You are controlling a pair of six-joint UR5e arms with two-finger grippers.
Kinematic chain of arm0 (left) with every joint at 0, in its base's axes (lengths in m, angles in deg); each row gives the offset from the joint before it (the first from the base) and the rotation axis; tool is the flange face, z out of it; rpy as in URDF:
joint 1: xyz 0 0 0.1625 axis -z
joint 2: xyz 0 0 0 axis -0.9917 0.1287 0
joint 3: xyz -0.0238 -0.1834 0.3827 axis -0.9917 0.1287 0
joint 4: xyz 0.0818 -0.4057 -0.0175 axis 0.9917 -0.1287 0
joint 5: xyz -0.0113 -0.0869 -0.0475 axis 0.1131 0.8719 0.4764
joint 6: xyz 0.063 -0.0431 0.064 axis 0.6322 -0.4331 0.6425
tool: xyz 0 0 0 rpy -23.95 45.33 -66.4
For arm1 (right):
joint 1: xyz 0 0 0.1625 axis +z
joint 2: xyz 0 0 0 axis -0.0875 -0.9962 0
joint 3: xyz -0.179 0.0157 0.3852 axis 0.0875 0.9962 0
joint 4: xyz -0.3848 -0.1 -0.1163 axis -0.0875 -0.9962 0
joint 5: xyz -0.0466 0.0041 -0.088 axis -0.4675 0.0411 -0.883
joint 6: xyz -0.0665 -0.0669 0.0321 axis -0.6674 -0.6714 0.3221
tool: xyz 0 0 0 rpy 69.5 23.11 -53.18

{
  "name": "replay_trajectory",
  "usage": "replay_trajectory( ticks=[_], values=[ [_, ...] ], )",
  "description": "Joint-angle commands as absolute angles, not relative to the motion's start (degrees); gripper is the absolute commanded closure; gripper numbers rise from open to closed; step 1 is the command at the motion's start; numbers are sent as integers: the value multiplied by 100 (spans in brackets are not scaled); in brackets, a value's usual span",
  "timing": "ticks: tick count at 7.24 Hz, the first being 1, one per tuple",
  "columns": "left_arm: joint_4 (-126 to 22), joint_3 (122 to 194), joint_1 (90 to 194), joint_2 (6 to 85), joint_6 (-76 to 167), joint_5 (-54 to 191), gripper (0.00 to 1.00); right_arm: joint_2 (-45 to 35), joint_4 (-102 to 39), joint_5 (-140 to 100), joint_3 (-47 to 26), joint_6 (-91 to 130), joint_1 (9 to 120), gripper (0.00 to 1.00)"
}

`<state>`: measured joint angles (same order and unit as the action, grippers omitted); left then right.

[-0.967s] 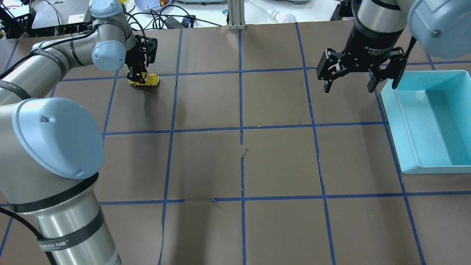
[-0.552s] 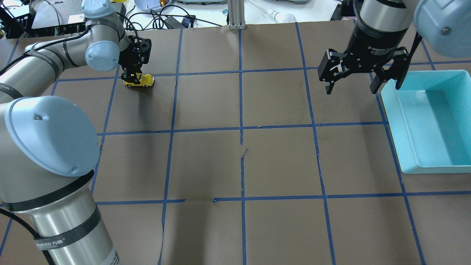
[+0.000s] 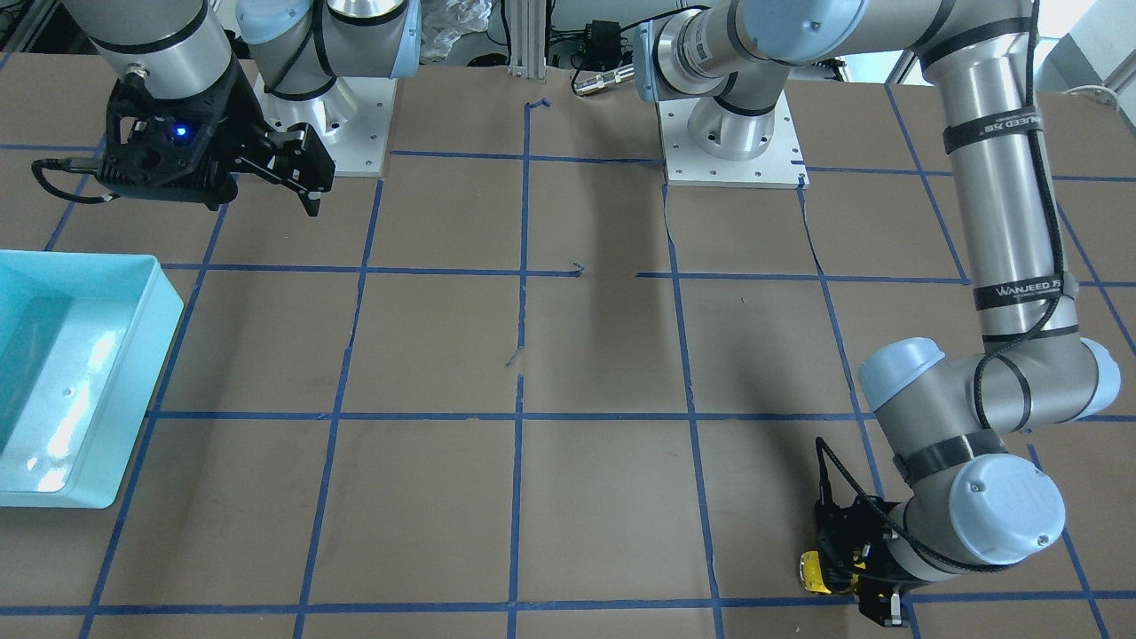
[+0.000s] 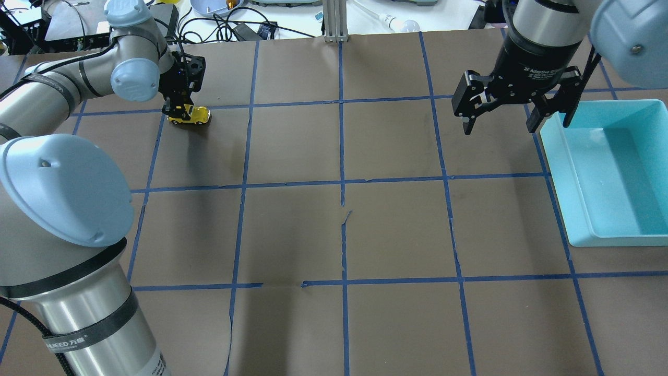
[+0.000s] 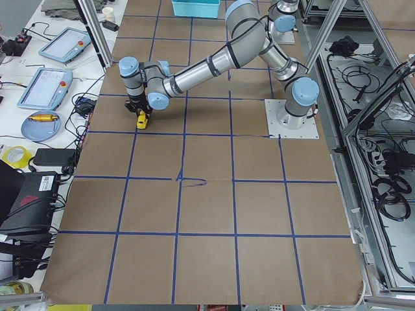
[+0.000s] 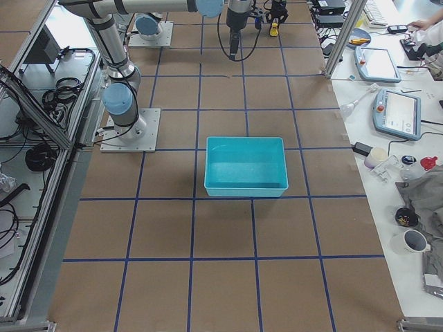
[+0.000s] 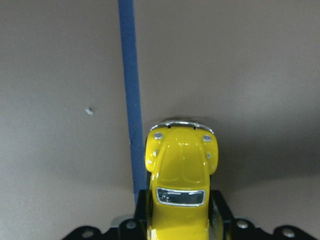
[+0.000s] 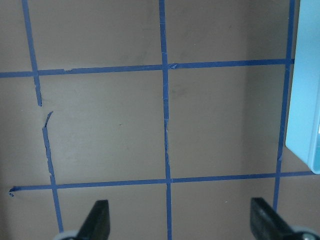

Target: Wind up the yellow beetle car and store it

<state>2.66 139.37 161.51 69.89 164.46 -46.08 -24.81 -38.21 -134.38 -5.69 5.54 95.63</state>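
Note:
The yellow beetle car (image 4: 196,115) is at the far left of the table, by a blue tape line. My left gripper (image 4: 179,110) is shut on its rear half and holds it low, at the brown paper. In the left wrist view the car's (image 7: 182,170) hood points away from the gripper, with the fingers on both its sides. It also shows in the front view (image 3: 811,570) and the left view (image 5: 141,120). My right gripper (image 4: 499,127) hangs open and empty above the table at the far right, by the teal bin's corner.
A teal bin (image 4: 556,169) stands empty at the right edge; it also shows in the front view (image 3: 158,312). Blue tape lines grid the brown paper. Cables and clutter lie beyond the far edge.
My left gripper has moved left along the table with the car in it. The right gripper has shifted only slightly and stays open.

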Motion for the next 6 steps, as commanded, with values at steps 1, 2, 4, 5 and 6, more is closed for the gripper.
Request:
replay_trajectory(
  ticks=[1,2,4,5,6],
  values=[
    [266,13927,16039,6983,16542,-4604,92,-2483,-3834,-13414,-573,468,9564,0],
    [266,13935,16030,6983,16586,-4604,92,-2483,-3825,-13422,-582,468,9564,0],
    [266,13935,16030,6983,16586,-4595,74,-2483,-3816,-13466,-582,468,9564,0],
    [266,13927,16039,6983,16569,-4560,37,-2483,-3816,-13466,-591,468,9564,0],
    [266,13918,16039,6974,16534,-4569,0,-2483,-3816,-13458,-591,468,9564,0]
  ],
)
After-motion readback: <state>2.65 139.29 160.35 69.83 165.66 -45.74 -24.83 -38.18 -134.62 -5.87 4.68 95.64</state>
